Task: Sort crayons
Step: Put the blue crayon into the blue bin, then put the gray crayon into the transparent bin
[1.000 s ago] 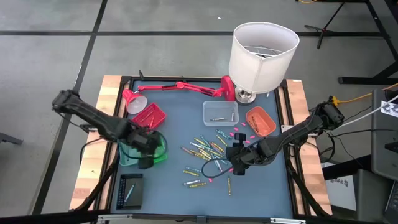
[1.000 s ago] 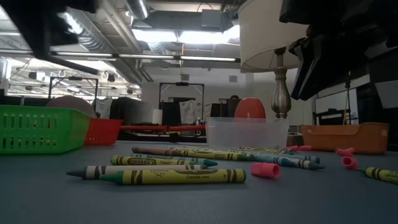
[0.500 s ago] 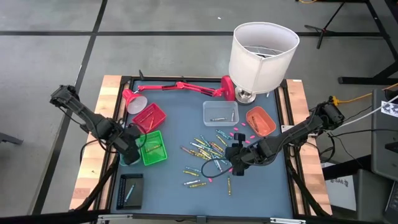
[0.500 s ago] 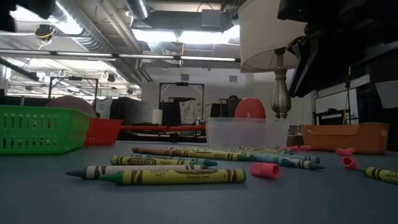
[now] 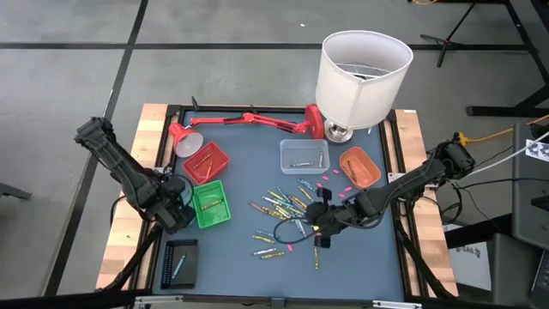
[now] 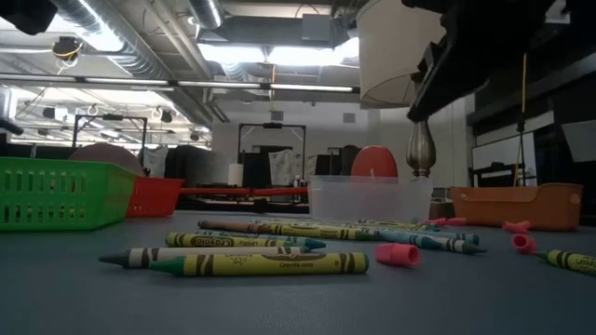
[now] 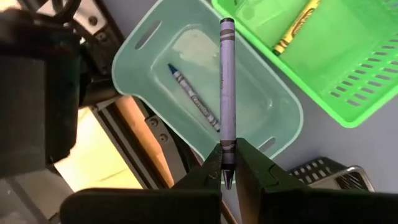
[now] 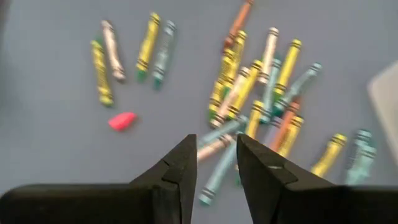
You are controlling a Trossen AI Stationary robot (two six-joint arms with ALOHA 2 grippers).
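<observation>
**Left gripper holds a purple crayon over a pale tray; right gripper hangs open above the pile**

The left arm reaches in from the left edge of the high view, bent at the elbow, its left gripper point(image 5: 174, 209) at the table's left side, lower left of centre. In the left wrist view its fingers point(image 7: 210, 174) are pinched on one end of a purple crayon point(image 7: 226, 87), which points straight out over a pale green tray point(image 7: 280, 99). A blue crayon point(image 7: 194, 98) lies inside that tray. Beside it stands a bright green basket point(image 7: 348, 74) with a yellow crayon point(image 7: 297, 26) in it.

The right arm comes in from the right edge of the high view, stretched low toward the middle. Its right gripper point(image 5: 319, 221) hovers over the loose crayons point(image 5: 287, 206) scattered at the centre of the blue table point(image 5: 249, 154); the fingers point(image 8: 177, 171) stand apart with nothing between them.

Around the pile sit a red tray point(image 5: 206, 161), a clear tray point(image 5: 304, 156) and an orange tray point(image 5: 359, 166). Small pink bits point(image 5: 328, 178) are strewn among the crayons. A white-shaded lamp point(image 5: 362, 73) stands at the upper right, a red desk lamp point(image 5: 249, 120) lies along the top, and a black tray point(image 5: 180, 263) sits at the lower left.

In the low view the arms show only as dark shapes cut off at the top edge. The labels on most crayons are too small to read.
</observation>
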